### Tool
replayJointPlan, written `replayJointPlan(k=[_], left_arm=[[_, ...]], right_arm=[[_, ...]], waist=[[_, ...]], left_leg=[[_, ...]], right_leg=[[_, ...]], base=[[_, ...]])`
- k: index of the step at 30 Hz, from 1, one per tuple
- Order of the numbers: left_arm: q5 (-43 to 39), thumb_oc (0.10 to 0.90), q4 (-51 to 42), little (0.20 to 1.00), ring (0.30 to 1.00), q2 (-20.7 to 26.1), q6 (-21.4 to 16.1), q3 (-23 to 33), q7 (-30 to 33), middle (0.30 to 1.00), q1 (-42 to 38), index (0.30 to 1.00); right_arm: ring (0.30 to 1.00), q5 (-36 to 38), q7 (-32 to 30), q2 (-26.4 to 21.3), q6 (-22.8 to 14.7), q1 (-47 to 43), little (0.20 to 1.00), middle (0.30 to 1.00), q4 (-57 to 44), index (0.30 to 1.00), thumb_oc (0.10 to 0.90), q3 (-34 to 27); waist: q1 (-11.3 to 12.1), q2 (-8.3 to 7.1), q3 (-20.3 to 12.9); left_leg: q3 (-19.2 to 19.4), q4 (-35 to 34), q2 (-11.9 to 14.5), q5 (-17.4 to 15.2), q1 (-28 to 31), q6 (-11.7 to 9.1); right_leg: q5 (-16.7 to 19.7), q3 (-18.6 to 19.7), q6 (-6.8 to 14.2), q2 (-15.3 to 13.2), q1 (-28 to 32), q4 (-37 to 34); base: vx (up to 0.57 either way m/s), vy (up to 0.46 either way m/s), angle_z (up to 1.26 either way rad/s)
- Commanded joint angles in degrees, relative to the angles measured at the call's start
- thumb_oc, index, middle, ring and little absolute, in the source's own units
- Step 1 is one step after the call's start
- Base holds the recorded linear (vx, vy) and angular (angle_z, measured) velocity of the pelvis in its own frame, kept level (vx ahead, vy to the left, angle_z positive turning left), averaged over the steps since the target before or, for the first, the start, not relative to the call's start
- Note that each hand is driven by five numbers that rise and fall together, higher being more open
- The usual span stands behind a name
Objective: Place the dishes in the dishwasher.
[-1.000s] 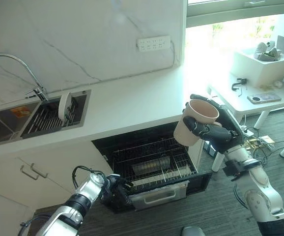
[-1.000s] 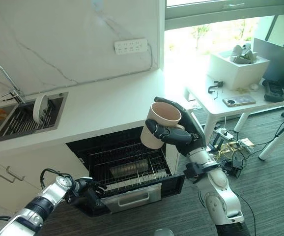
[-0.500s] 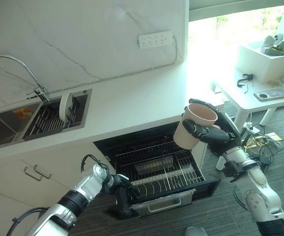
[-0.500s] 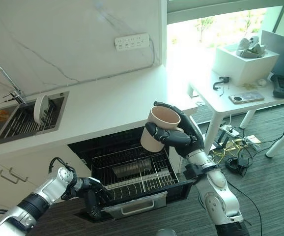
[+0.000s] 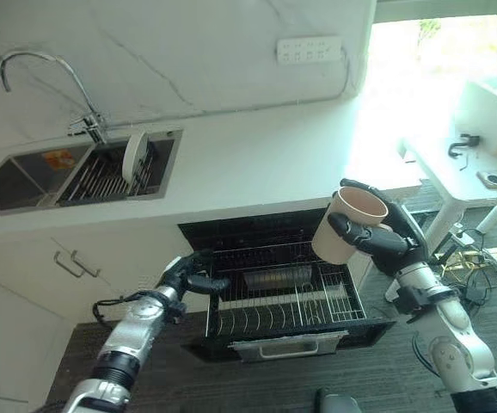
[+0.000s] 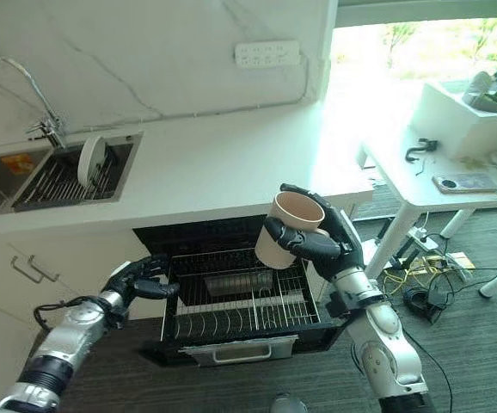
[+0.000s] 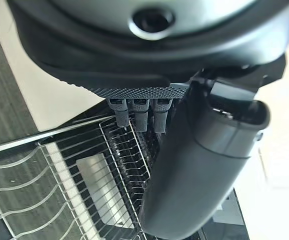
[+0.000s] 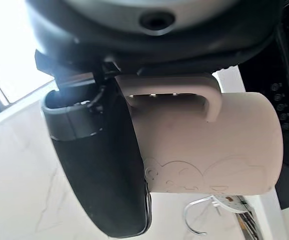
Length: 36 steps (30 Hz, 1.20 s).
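Observation:
A beige mug [image 5: 348,225] is held upright in my right hand [image 5: 389,243], whose fingers and thumb curl round it [image 8: 209,145], above the right end of the pulled-out dishwasher rack [image 5: 285,299]. My left hand [image 6: 139,280] is at the rack's left rim with spread fingers [image 7: 135,114], the thumb tip by the wire corner and nothing in its grasp. The wire rack [image 7: 79,175] lies just past that hand. A white plate [image 5: 133,156] stands on edge in the sink's drying rack.
The dishwasher drawer front [image 6: 238,350] juts out over the dark floor. A metal tray [image 5: 276,278] lies inside the rack. The white counter [image 5: 257,168], the sink [image 5: 25,176] and the faucet [image 5: 55,73] are behind. A white desk [image 6: 455,172] stands at the right.
The camera has shifted. My left hand has risen from the drawer's front left corner to the rack's left rim. The right hand still holds the mug in about the same place.

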Motion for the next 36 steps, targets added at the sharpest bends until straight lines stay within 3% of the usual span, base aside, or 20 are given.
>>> replayJointPlan(k=[1,6,15,21,25,36], left_arm=[[5.3,0.8,-4.7,0.9,0.9,1.2,-7.4,-0.2,7.0,0.9,-3.3,0.9],[10.9,0.8,0.4,0.9,0.9,-1.0,-7.1,-3.9,10.1,0.9,-2.7,0.9],[14.6,0.8,5.7,0.9,0.9,-3.7,-5.4,-7.6,7.5,0.9,-0.9,0.9],[21.7,0.8,5.1,0.9,0.9,-1.7,-1.9,-11.6,-3.1,0.9,1.9,0.9],[21.4,0.8,2.1,0.9,0.9,0.3,0.3,-13.3,-9.1,0.9,3.8,0.9],[16.6,0.8,-7.0,0.9,0.9,4.3,6.6,-13.6,-17.8,0.9,7.2,0.9]], right_arm=[[0.3,-0.4,0.8,1.8,-7.3,-6.6,0.3,0.3,-4.6,0.3,0.4,-3.1],[0.3,-0.8,0.8,2.4,-6.8,-6.2,0.3,0.3,-4.2,0.3,0.4,-2.0],[0.3,-3.7,-0.4,2.5,-6.6,-5.8,0.3,0.3,-3.7,0.3,0.4,-1.3],[0.3,-7.1,-1.6,0.1,-6.4,-6.7,0.3,0.3,-1.4,0.3,0.4,-2.0],[0.3,-8.4,-3.0,-1.9,-6.3,-7.6,0.3,0.3,1.5,0.3,0.4,-2.3],[0.3,-12.5,-7.1,-6.0,-4.8,-9.6,0.3,0.3,9.9,0.3,0.4,-2.6]], waist=[[-0.5,-1.13,-1.6],[-0.9,-1.83,-1.0],[-1.2,-2.34,0.4],[-0.8,-1.93,2.1],[-0.4,-1.37,2.9],[1.0,-0.53,4.2]], left_leg=[[-5.4,3.9,1.7,-5.5,0.2,-0.5],[-5.0,3.9,2.0,-5.3,0.2,-0.5],[-4.2,3.9,2.6,-4.9,-0.2,-0.7],[-4.2,3.9,2.8,-4.3,-1.1,-0.9],[-4.3,3.9,2.8,-4.2,-1.5,-1.1],[-5.4,3.9,2.5,-3.7,-2.3,-1.3]], right_leg=[[-3.8,1.9,4.4,-0.1,5.9,-2.6],[-3.5,2.4,4.4,0.3,5.6,-2.6],[-2.8,2.8,4.5,0.5,4.7,-2.6],[-2.4,2.6,4.6,0.4,3.7,-2.6],[-2.3,2.4,4.7,0.2,3.4,-2.6],[-2.4,1.1,4.7,-0.5,3.5,-2.6]], base=[[0.0,0.0,0.0],[0.0,-0.007,-0.02],[-0.01,-0.02,-0.03],[-0.03,-0.022,-0.01],[0.0,0.0,0.0],[0.0,0.001,0.01]])
